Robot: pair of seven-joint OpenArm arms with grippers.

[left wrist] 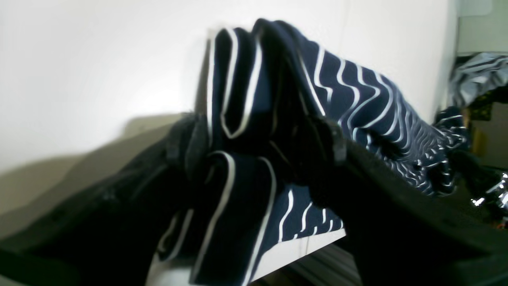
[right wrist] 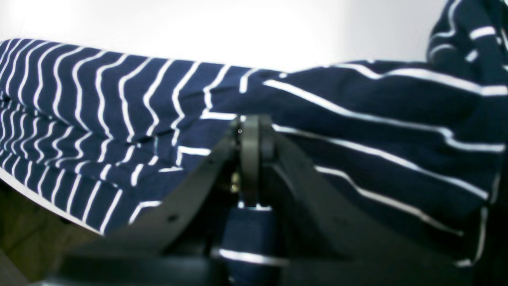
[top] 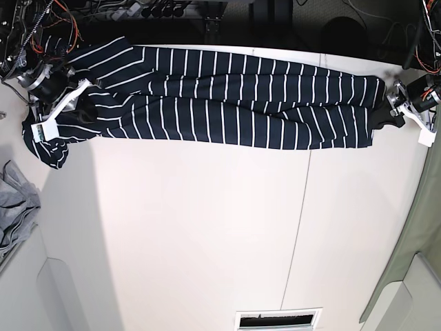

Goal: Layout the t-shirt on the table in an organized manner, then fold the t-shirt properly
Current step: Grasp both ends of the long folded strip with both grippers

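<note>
On the far edge: the t-shirt [top: 227, 100] stretched across the table [top: 207, 227].
Surface: white, thin dark seam.
Left gripper [top: 396, 109]: spread wide around fabric.
Right gripper [top: 63, 103]: clenched on the t-shirt.
Room: grey garment [top: 17, 207] beside table.

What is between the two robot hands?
In the base view, the striped t-shirt stretches between the right gripper and the left gripper, lying along the far edge of the white table.
</note>
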